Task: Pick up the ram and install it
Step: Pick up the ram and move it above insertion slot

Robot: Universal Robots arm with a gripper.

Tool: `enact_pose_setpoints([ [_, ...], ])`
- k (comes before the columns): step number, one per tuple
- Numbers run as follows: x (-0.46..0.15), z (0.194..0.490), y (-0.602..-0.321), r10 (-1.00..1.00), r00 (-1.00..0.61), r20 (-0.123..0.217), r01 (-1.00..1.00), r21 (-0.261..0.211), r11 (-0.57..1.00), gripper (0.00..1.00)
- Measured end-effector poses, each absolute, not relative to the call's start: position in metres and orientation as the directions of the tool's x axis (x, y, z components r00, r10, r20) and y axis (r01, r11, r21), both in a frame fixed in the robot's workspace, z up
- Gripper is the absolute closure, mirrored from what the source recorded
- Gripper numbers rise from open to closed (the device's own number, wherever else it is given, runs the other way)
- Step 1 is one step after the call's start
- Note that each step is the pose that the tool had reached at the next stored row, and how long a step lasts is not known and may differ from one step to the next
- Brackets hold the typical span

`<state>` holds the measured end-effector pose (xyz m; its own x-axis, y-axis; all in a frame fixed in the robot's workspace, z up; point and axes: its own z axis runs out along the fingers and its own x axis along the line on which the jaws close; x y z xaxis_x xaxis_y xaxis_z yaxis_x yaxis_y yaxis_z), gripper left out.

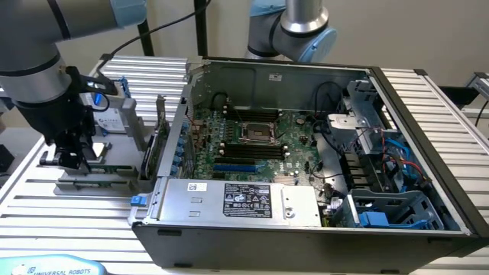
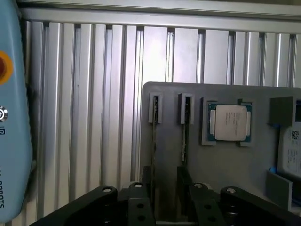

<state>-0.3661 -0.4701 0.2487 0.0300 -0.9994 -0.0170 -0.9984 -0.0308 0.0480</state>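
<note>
Green circuit board marks the ram (image 1: 107, 169), a long, narrow stick standing on edge in a slot of a grey holder tray (image 1: 84, 188) on the ribbed aluminium tabletop (image 1: 61, 220), at the exterior view's left of the open computer case (image 1: 306, 238) and outside it. In the wrist view the ram (image 2: 154, 141) appears edge-on as a thin dark line running along its slot in the tray (image 2: 225, 169), with a second memory stick (image 2: 185, 141) parallel to it in the neighbouring slot and a processor chip (image 2: 229, 123) lying flat in a recess just beside them. The arm (image 1: 34, 74) comes down from the upper corner of the exterior view's left, its wrist turned straight down, so the end effector (image 1: 73, 163) hangs low over the tray, right at the sticks. In the wrist view the end effector (image 2: 164, 188) has its black fingers (image 2: 184, 181) spread apart, a gap far wider than a stick's thickness with bare tray showing between them; the ram runs into that gap, close to one finger, and nothing is pinched. Inside the case the motherboard (image 1: 298, 129) lies flat with its long black memory slots (image 1: 248, 150). A light blue teach pendant (image 2: 11, 141) rests on the tabletop (image 2: 94, 94).
</note>
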Motion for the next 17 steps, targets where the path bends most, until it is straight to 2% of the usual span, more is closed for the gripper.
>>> enact_pose_setpoints([
  [17,-0.366,0.218,-0.473,-0.999,0.051,-0.017,-0.997,0.048,-0.052,0.64],
])
